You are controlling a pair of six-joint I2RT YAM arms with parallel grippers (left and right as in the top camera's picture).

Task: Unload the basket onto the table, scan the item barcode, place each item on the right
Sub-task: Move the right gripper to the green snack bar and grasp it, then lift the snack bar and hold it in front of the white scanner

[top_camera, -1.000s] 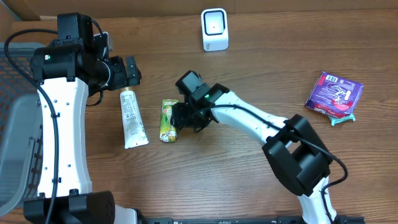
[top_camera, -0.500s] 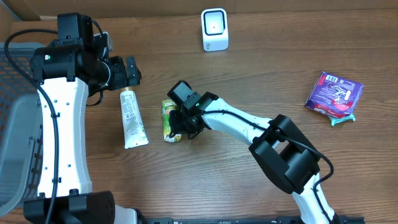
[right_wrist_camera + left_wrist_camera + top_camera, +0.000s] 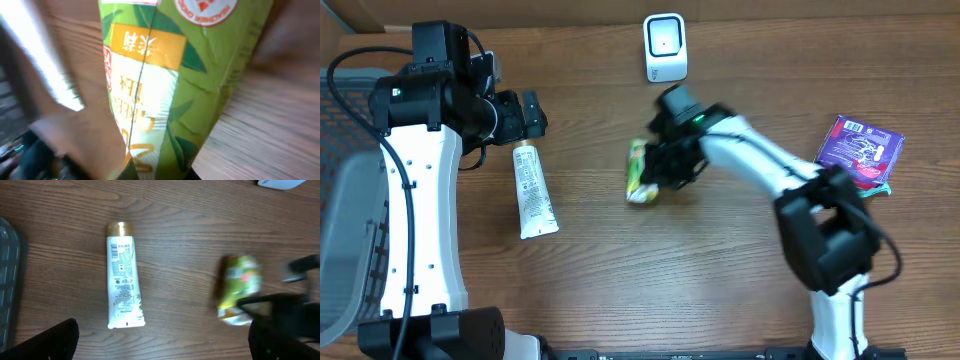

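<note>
overhead: looking straight down over whole table point(image 3: 720, 290)
left wrist: looking down from higher up at tube point(image 3: 125, 282), green packet point(image 3: 239, 290)
right wrist: sitting tight against green packet
shared: green packet showing in all three

I see bare table point(image 3: 620, 280) between the white tube point(image 3: 533, 190) and the green packet point(image 3: 642, 172), and more in front of both. The scanner point(image 3: 665, 46) stands near the back edge; 1 purple pouch point(image 3: 858, 150) lies far right.

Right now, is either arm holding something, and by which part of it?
The right gripper is shut on the green tea packet, pinching it at one long side; the exact spot is hidden. The left gripper is open and holds nothing.
</note>
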